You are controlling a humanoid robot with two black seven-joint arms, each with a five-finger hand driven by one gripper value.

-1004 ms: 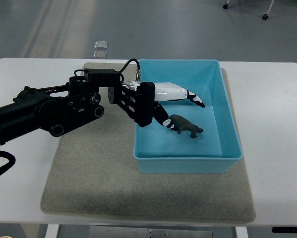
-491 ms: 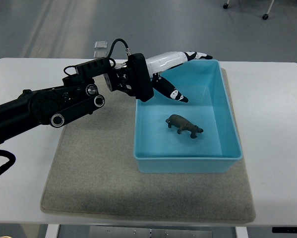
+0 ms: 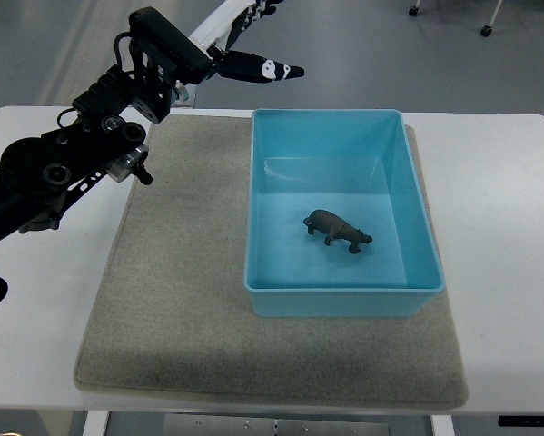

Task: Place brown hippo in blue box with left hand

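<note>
The hippo (image 3: 337,230) stands upright on its four legs on the floor of the box (image 3: 418,195), a little right of the frame's centre and in the lower half of the box, head toward the right, clear of all four walls. The left hand (image 3: 244,41) is at the upper left of the frame, raised above and beyond the box's upper-left corner, its fingers (image 3: 261,68) stretched out loosely and holding nothing; part of the hand runs off the top edge. The arm comes in from the left edge over the mat (image 3: 181,309) and table (image 3: 499,182). The right hand is not visible. Judging by how things lie, the placing looks done. The hippo appears to be a small moulded figure, probably rigid plastic or hard rubber: light, stiff, not fragile, with a smooth and somewhat slick skin. If it had to be picked up again, the best hold would likely be across the barrel of the body, fingers on either flank between front and hind legs; the legs and snout are thin and would tend to twist out of a pinch.
</note>
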